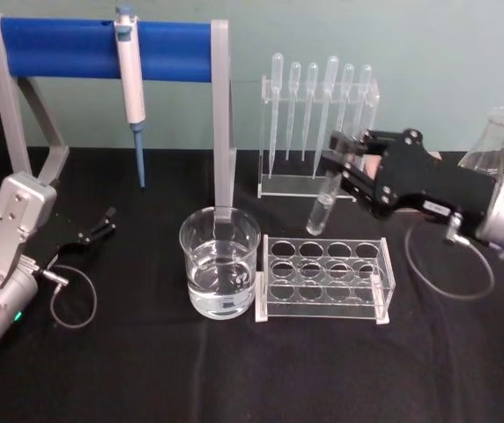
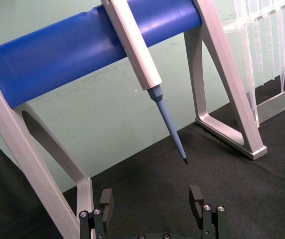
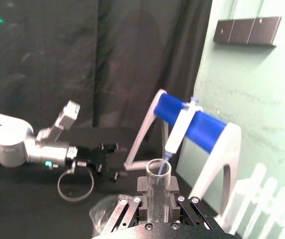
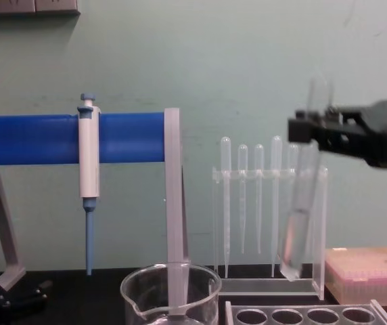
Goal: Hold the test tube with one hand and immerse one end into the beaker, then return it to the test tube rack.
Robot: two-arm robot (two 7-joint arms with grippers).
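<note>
Right end effector (image 1: 347, 165) pinches the tube (image 1: 325, 204) near its rim, tube hanging tilted below it, above the rack (image 1: 324, 278). Beaker (image 1: 219, 274) stands to its left on the table (image 1: 146, 370). Left end effector (image 1: 102, 222) rests spread, well apart.

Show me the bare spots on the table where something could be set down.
Bare black cloth lies in front of the beaker and tube rack, and between the beaker and the left gripper. Crowded: behind the rack, where the right gripper holds the test tube before the pipette stand.
</note>
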